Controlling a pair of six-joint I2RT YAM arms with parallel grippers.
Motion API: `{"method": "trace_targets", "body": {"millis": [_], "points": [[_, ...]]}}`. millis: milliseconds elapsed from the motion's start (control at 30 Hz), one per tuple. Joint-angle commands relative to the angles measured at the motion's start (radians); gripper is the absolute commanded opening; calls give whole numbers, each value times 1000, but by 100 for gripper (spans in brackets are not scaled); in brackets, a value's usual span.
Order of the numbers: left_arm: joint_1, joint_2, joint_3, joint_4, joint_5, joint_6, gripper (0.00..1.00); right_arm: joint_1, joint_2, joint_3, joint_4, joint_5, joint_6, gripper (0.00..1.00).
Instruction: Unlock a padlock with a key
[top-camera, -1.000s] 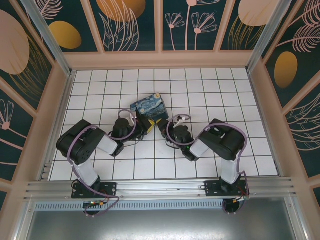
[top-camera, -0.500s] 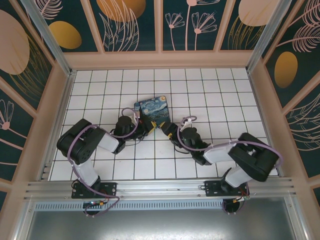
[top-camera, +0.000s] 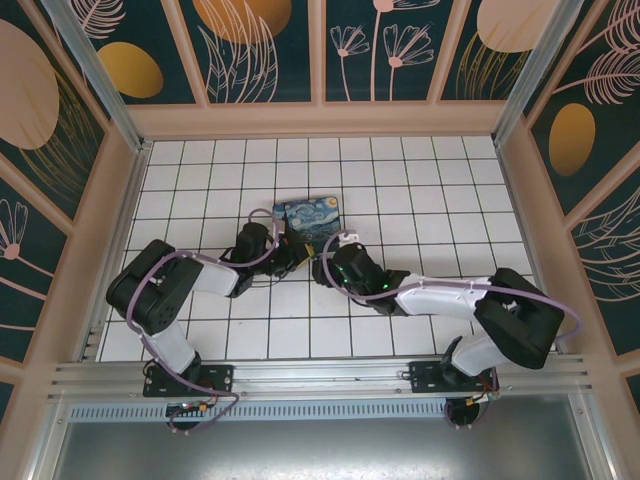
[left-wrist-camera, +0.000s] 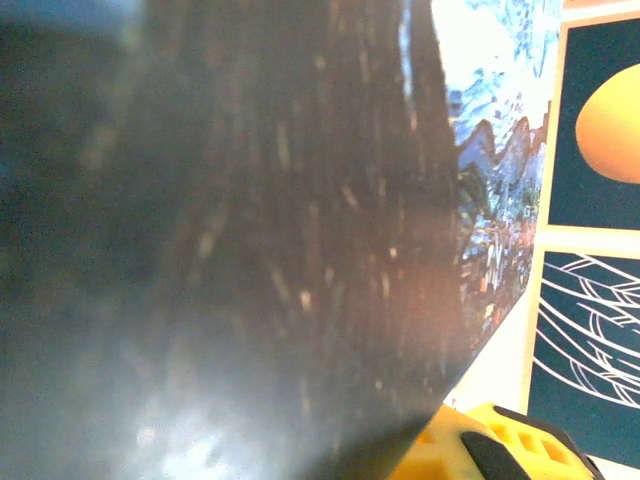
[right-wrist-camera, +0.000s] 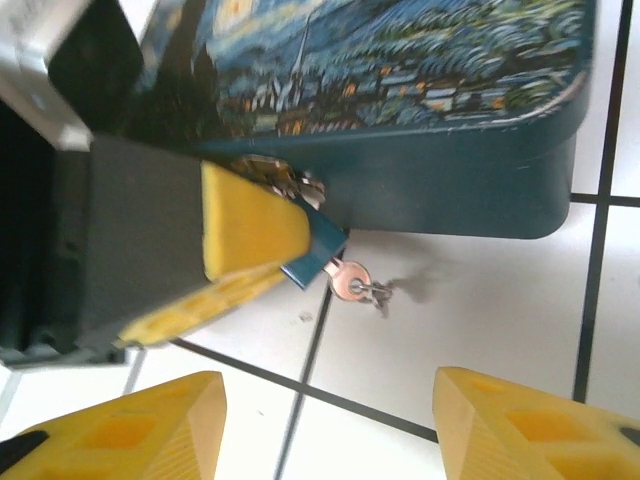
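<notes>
Yellow fingers (right-wrist-camera: 130, 425) of the right gripper (right-wrist-camera: 325, 420) are partly open and hold nothing. They wait just in front of the tiny pink-red metal key (right-wrist-camera: 349, 279), which seems to stick out of the little blue and brass padlock (right-wrist-camera: 318, 255). The padlock hangs on the front of the dark-blue painted tin box (right-wrist-camera: 450, 120). The left gripper (right-wrist-camera: 265, 250) seems to pinch the padlock, likely to keep it steady for turning the key. Under them is the white tiled floor (right-wrist-camera: 480, 330).

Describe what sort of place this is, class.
Probably a purpose-built robot test booth: white tiled floor, dark teal floral wall panels, and an aluminium mounting rail along the near edge.
</notes>
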Motion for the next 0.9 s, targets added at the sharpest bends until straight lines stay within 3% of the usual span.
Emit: {"method": "trace_targets", "body": {"millis": [0,633,867], "points": [[3,-45,29,-75,55,29,0,22,41,41,-75,70,-160,56],[2,-91,30,-123,86,40,0,22,217,167,-91,143,-237,49],[2,-95,24,-122,89,40,0,3,243,203,-95,134,-254,42]]}}
